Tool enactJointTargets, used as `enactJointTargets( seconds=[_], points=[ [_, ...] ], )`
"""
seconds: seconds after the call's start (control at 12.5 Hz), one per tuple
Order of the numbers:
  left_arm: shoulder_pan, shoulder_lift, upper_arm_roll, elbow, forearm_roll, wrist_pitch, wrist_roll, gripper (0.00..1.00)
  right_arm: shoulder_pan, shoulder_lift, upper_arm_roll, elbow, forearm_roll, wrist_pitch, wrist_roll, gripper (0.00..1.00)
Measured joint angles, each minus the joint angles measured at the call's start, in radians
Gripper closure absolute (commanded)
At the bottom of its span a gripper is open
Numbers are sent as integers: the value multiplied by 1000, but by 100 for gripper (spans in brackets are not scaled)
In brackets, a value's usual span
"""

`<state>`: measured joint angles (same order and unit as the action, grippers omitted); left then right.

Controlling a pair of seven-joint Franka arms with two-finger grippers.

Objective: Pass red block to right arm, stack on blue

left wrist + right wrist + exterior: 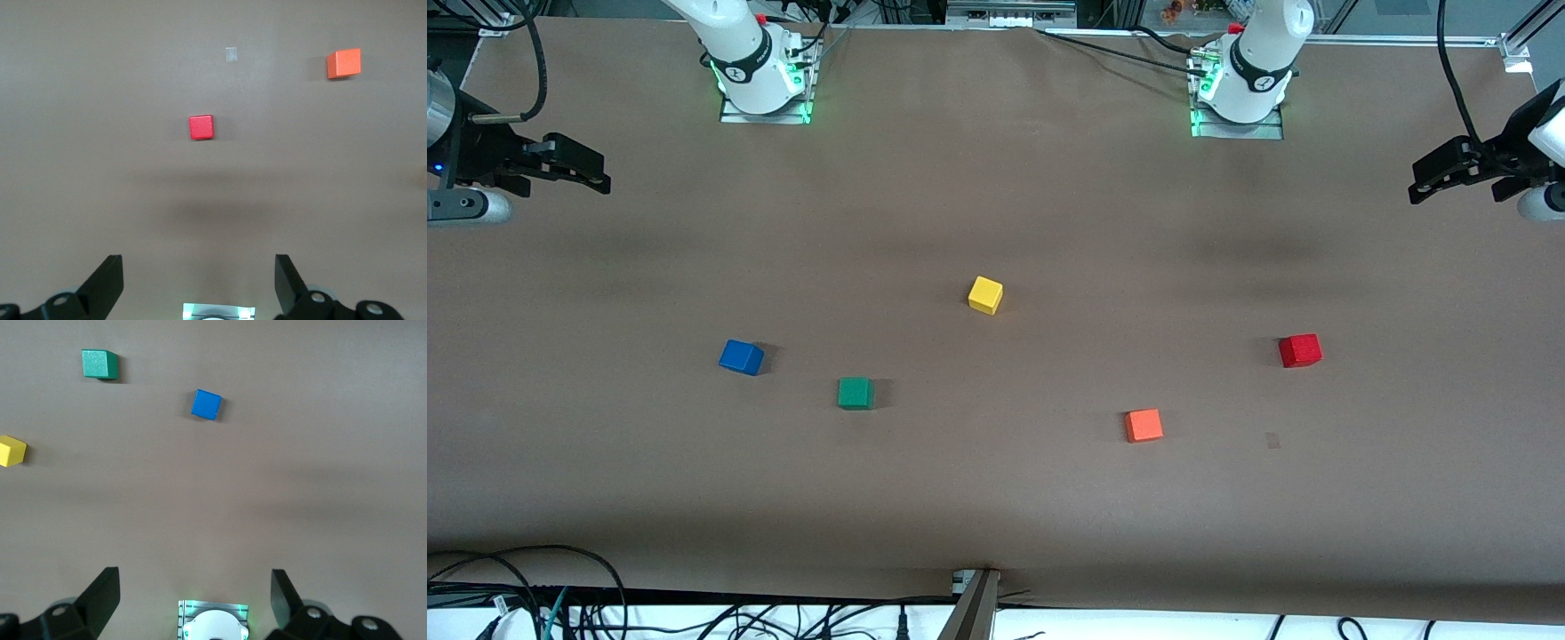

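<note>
The red block sits flat on the brown desk toward the left arm's end, with nothing touching it. Taking it as the landmark: the orange cube lies nearer the front camera and toward the right arm's end, well apart from it; the yellow cube is farther toward that end but set back from the front camera, and the green cube and the blue block lie farther still toward the right arm's end. A small pale patch on the desk lies just nearer the front camera than the red block.

The left hand hangs high over the desk's edge at its own end, fingers spread wide and holding nothing. The right hand waits likewise at its end, fingers wide apart and empty.

Nothing is picked up yet, so the step in hand is probably the left arm's reach. It would do well to centre over the red block, square its fingers to two flat faces, descend straight and grip low on the cube, leaving the upper part free for the right hand to take at the handover. The orange cube is likely no obstacle.
</note>
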<state>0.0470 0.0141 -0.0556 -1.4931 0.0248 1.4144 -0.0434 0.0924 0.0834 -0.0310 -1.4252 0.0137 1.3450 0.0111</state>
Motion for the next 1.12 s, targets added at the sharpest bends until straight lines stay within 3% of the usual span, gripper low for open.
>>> enactJointTargets(
  seconds=[0.4,1.12],
  points=[
    [0,-1,1,-1,0,20,0,0,0,0,0,0,0,0,0,0],
    [1,-2,6,-5,0,-67,0,0,0,0,0,0,0,0,0,0]
  ],
)
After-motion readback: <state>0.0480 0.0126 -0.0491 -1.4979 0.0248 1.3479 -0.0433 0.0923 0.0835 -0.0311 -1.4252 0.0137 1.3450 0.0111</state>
